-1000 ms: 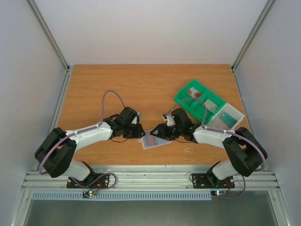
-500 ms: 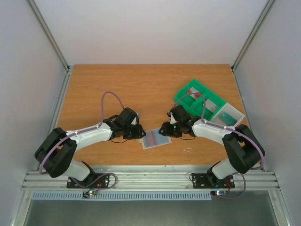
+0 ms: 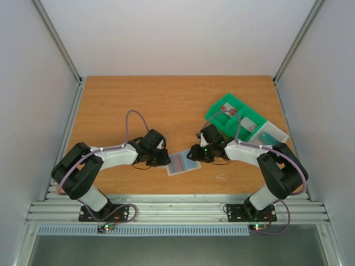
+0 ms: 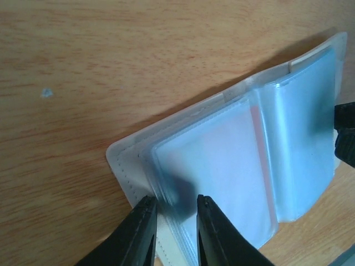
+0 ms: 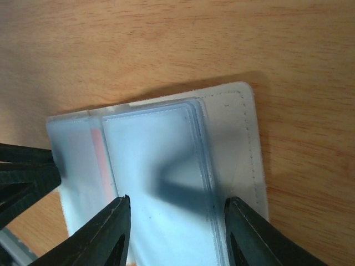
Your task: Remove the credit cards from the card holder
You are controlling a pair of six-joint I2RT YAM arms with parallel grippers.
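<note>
Card holder (image 3: 183,163): lies open and flat on the worktop (image 3: 138,105), near its front edge, between the two hands. Its clear sleeves (image 4: 299,144) are fanned over the pale cover. The credit cards (image 4: 257,136) are seated inside the sleeves. A pinkish-red edge shows beside the spine, and none has been drawn out.

Left hand (image 4: 176,219): the fingers (image 4: 213,233) stand a narrow gap apart over the near corner of a sleeve. No clamp on anything is evident.

Right hand (image 5: 177,221): the fingers (image 5: 111,233) are spread wide, straddling the sleeve on the opposite half. Nothing is gripped.

Hazards from this position (judgement):
- Holder slip. The holder is light and is not pinned by a firm grip, so any pull on a sleeve is likely to drag the whole case across the worktop.
- Sleeve pinched with card. Closing on the sleeve wall as well as the card locks the card in place, and the case then lifts instead.
- Multiple pick. The sleeves overlap closely, so a finger may catch two layers.
- Hand contact. Both hands work on one small item, so a wide sweep risks a collision.
</note>
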